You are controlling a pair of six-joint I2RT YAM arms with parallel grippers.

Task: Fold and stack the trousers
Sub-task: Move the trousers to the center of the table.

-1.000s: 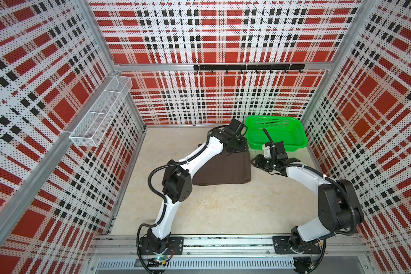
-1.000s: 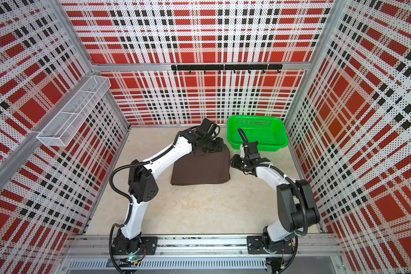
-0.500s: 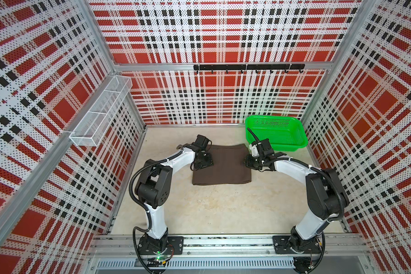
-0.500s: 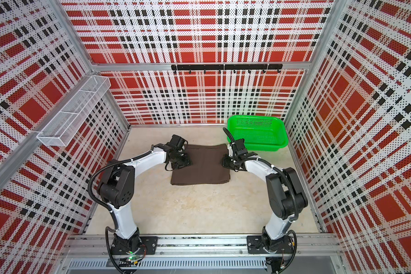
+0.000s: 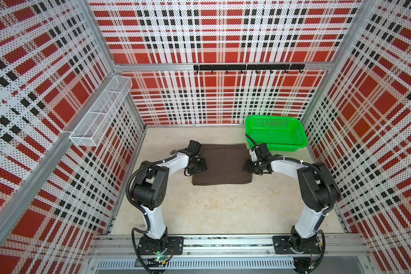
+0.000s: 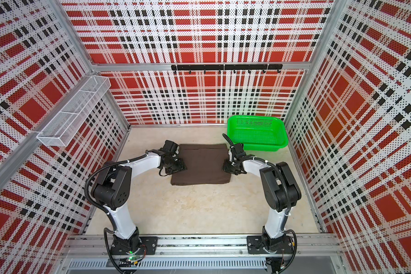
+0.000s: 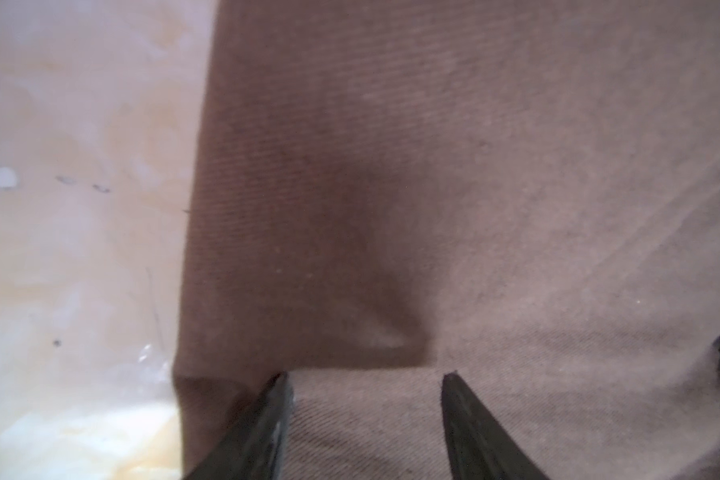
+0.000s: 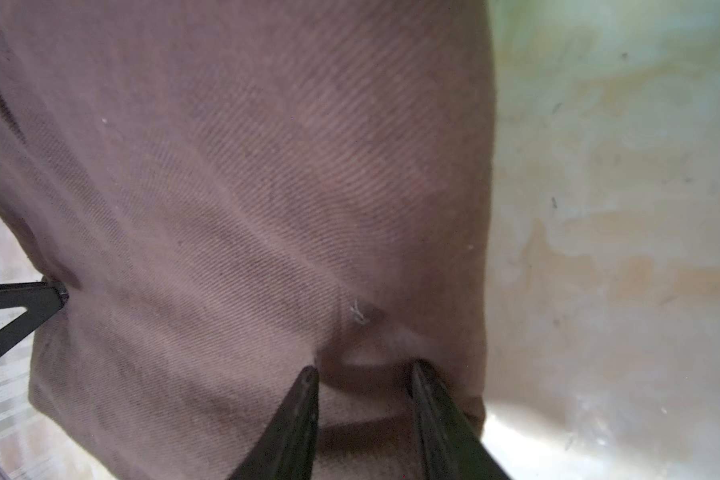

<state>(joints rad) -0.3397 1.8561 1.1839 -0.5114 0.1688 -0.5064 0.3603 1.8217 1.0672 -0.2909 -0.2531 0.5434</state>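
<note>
Tabletop (image 5: 223, 208); left gripper (image 5: 198, 165), right gripper (image 5: 250, 168) low against trousers (image 5: 223, 163)

White left arm (image 5: 176, 162) and right arm (image 5: 285, 164), bulky black joints (image 5: 150, 189), looped black cables (image 5: 129, 182), black-fingered left hand (image 7: 364, 376).

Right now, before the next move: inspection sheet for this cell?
surface: beige table, faint stains.
job's things: trousers folded into a flat rectangle, mid-table.
clutter: green basket at the far right, nothing seen inside.
end effectors: left end effector open, tips on the cloth's left edge; right end effector jaws apart, cloth puckered between, grip unclear.
cables: black cable looped along each arm.
surroundings: plaid walls, wire shelf, hook rail.
</note>
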